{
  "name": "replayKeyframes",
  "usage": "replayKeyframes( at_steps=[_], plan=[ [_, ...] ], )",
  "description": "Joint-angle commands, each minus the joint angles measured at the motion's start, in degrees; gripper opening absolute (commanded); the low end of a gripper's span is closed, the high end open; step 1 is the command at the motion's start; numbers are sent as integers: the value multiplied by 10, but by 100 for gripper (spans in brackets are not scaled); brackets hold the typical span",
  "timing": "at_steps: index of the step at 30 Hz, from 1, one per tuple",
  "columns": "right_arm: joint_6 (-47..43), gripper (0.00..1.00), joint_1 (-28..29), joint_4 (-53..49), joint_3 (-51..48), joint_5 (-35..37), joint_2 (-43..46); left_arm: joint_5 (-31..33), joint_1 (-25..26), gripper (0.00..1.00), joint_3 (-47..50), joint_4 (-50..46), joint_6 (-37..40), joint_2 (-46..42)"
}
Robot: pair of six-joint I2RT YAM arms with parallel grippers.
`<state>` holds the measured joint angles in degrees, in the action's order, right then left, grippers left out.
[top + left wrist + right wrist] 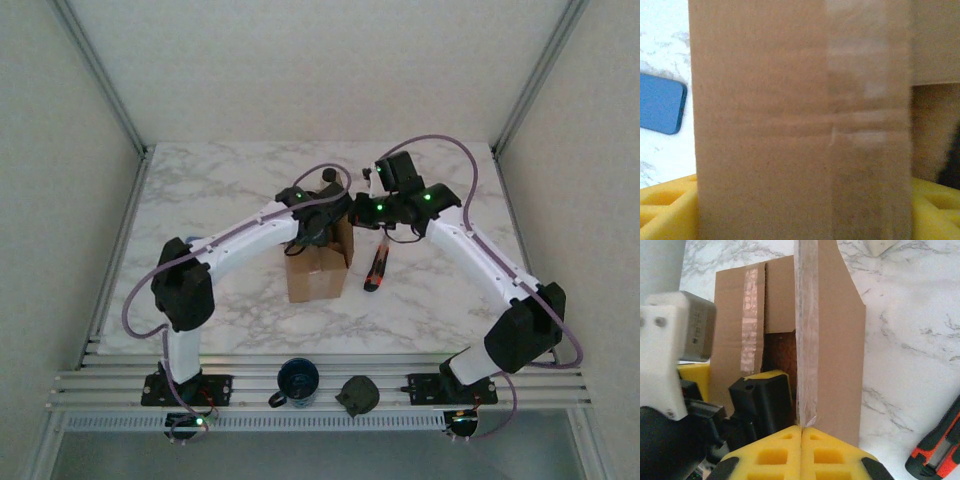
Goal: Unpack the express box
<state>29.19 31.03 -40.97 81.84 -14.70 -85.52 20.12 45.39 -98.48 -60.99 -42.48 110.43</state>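
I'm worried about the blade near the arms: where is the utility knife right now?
In the top view the utility knife lies on the marble table, just right of the express box.

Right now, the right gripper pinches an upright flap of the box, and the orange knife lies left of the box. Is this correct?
Not quite: the orange knife lies on the table right of the express box, not left, as the top external view shows. The right gripper does pinch an upright flap.
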Motion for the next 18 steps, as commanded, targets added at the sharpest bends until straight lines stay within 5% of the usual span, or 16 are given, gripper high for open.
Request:
replayKeyframes(
  at_steps=[1, 7, 18],
  plan=[
    [3, 16, 3, -2, 16, 13, 21, 0, -1, 75, 44, -19, -2, -28],
    [3, 63, 7, -31, 43, 17, 18, -17, -4, 75, 77, 37, 7, -62],
    [3, 70, 63, -94, 89, 75, 18, -44, -7, 84, 37, 92, 51, -91]
  ],
)
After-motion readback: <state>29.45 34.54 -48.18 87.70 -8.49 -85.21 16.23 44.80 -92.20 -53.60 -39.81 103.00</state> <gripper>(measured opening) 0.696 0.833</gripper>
